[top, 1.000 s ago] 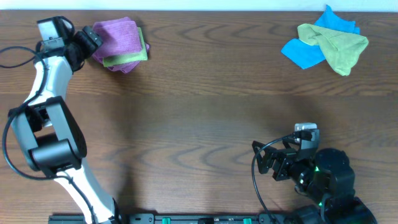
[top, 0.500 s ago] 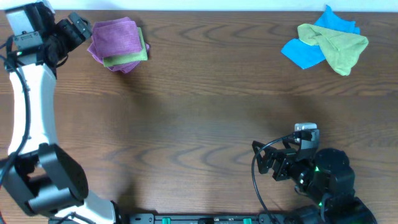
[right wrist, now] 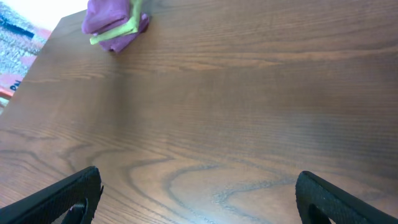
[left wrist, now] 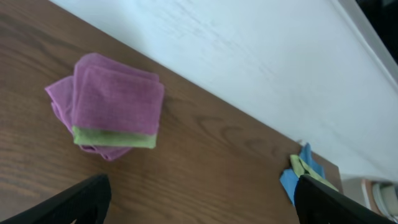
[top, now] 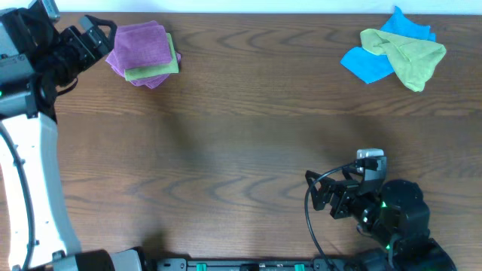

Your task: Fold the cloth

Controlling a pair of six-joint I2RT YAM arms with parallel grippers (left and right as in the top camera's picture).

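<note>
Your left claw (top: 108, 38) hangs wide open with nothing in it, high up, well clear of the little stack at the far-left corner of the table (top: 241, 135). It's well above the stack, not touching as far as I can tell. Your right claw (top: 316, 190) is open and empty too, well away at the near edge.

The cloth (top: 141, 44) looks like the lilac square on top, sitting on a lime-green layer (top: 154, 71) with more purple (top: 147, 81) poking out underneath. So I'd say the fold itself is done. Next move — honestly, just bring your left arm home without clipping the stack. The blue cloth (top: 369, 66) heap far right isn't yours.
</note>
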